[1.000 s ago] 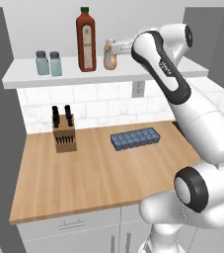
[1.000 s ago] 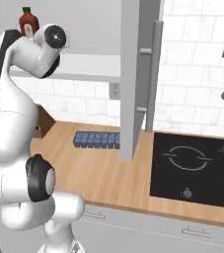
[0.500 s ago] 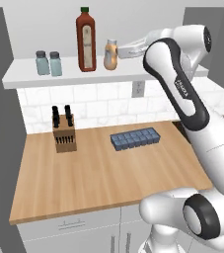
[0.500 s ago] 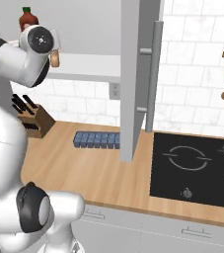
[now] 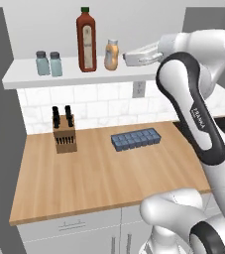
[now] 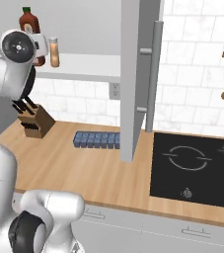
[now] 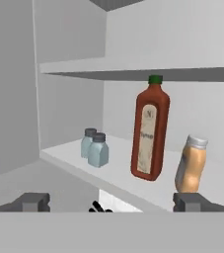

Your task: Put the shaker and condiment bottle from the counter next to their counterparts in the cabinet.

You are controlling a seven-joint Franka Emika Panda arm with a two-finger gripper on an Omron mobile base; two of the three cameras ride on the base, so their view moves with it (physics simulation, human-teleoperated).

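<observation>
On the cabinet (image 5: 20, 77) shelf, 2 shakers (image 5: 49, 63) stand touching, the orange bottle (image 5: 111, 55) just beside the red bottle (image 5: 86, 39) at its 3 o'clock, gripper (image 7: 111, 202) clear of both, jaws wide, holding nothing.

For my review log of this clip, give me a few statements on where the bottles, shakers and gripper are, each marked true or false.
1. Two pale teal glass shakers with dark grey caps stand side by side on the white shelf. True.
2. The squat orange-tan bottle lies on the wooden worktop. False: it stands upright on the shelf, right of the tall red bottle.
3. The gripper is clamped on the orange-tan bottle. False: it is open and holds nothing.
4. A dark blue tray rests on the worktop. True.
</observation>
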